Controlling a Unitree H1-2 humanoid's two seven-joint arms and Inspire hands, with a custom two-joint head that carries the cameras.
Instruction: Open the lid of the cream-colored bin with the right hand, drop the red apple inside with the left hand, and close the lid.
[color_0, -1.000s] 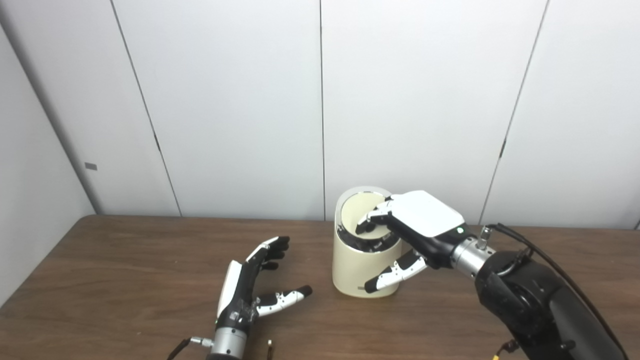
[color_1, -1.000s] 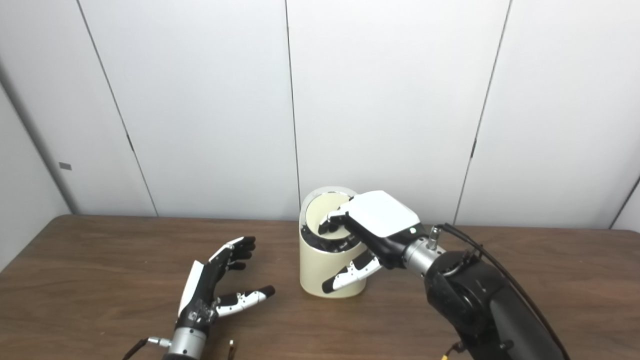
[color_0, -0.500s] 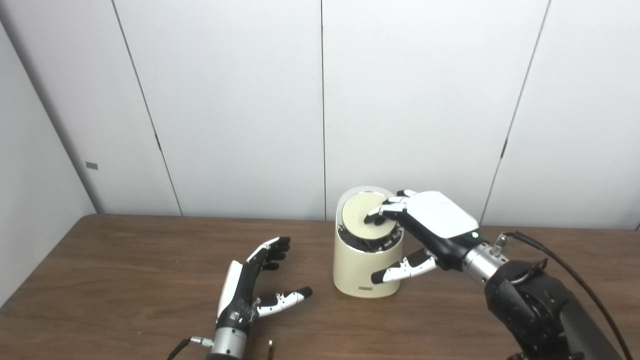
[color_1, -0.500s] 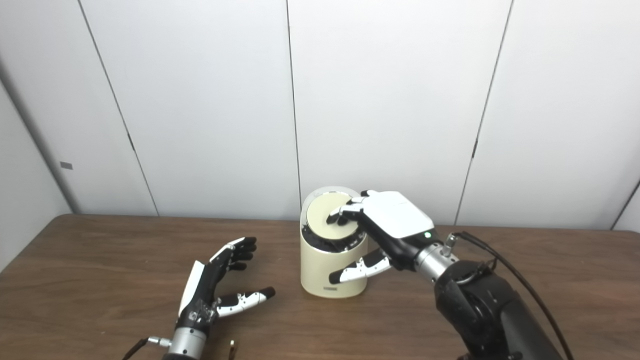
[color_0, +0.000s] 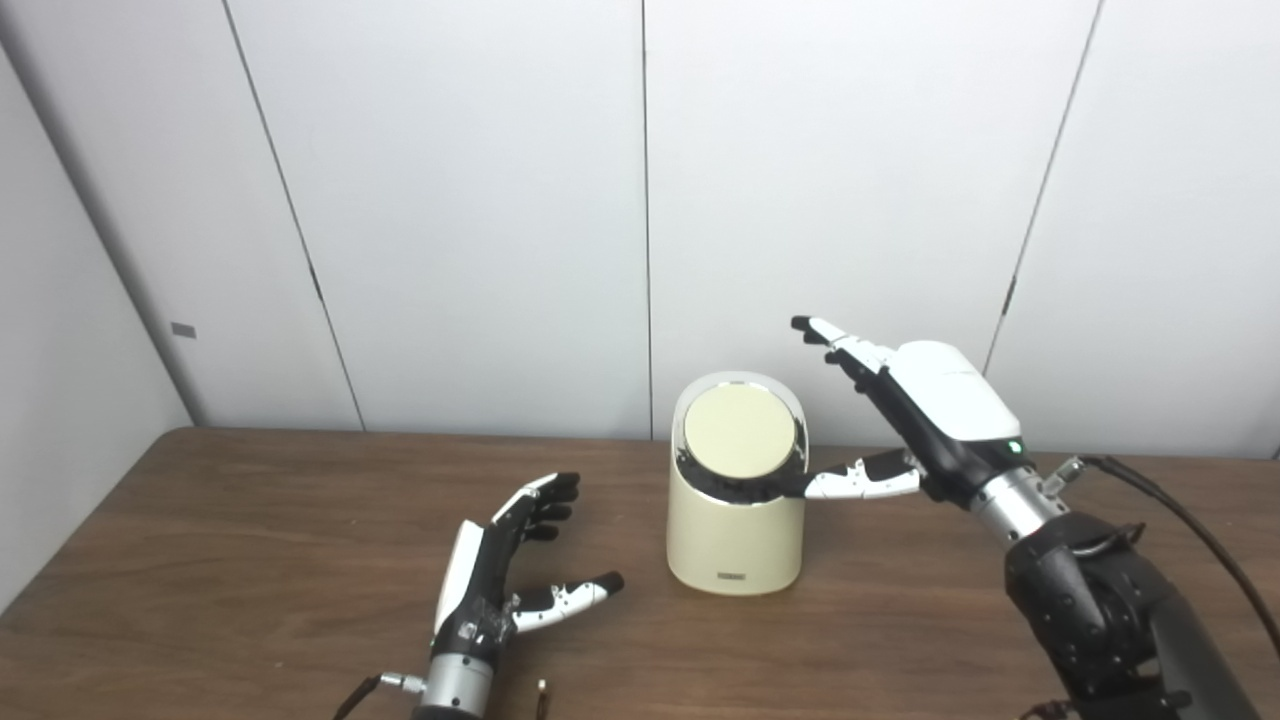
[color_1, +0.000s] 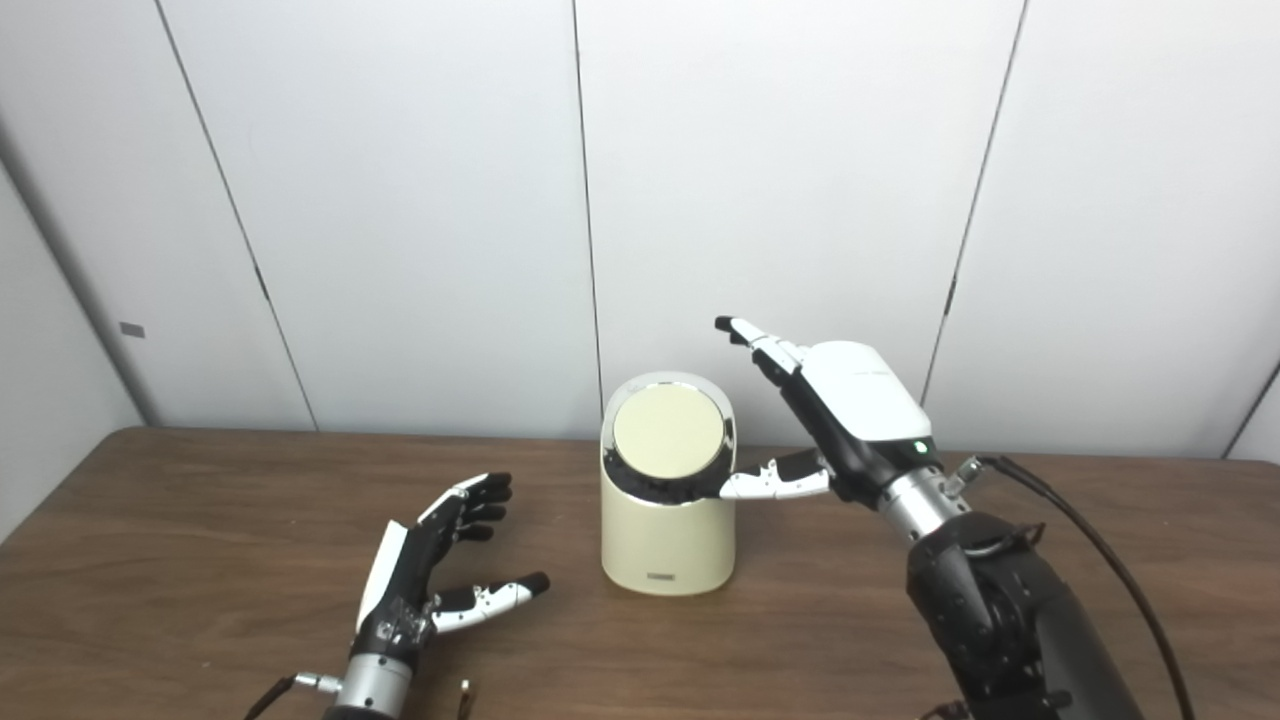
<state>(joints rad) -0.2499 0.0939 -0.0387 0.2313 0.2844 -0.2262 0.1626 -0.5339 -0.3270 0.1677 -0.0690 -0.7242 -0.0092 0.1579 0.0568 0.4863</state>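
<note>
The bin (color_0: 735, 500) stands upright on the table (color_0: 250, 560), near the back wall, with its round lid (color_0: 740, 445) lying flat in the slanted top opening, so the bin looks closed. The right hand (color_0: 925, 410) is raised to the right of the bin and a little above it. Its fingers (color_0: 840, 345) are spread and point up and to the left, over the far right side of the lid without touching it. Only the thumb (color_0: 860, 485) reaches sideways toward the rim, and its tip is at the bin's right edge; I cannot tell if it touches. This hand holds nothing.

The left hand (color_0: 500, 575) hovers above the table, left of the bin and nearer to the camera, palm turned inward, fingers apart, also empty. No apple is visible anywhere, so I judge it is probably inside the bin.

The right hand is the nearer one to the lid. If the lid needs a last press, the lid lies down and to the left from this hand's fingers. Otherwise the task seems nearly finished.
</note>
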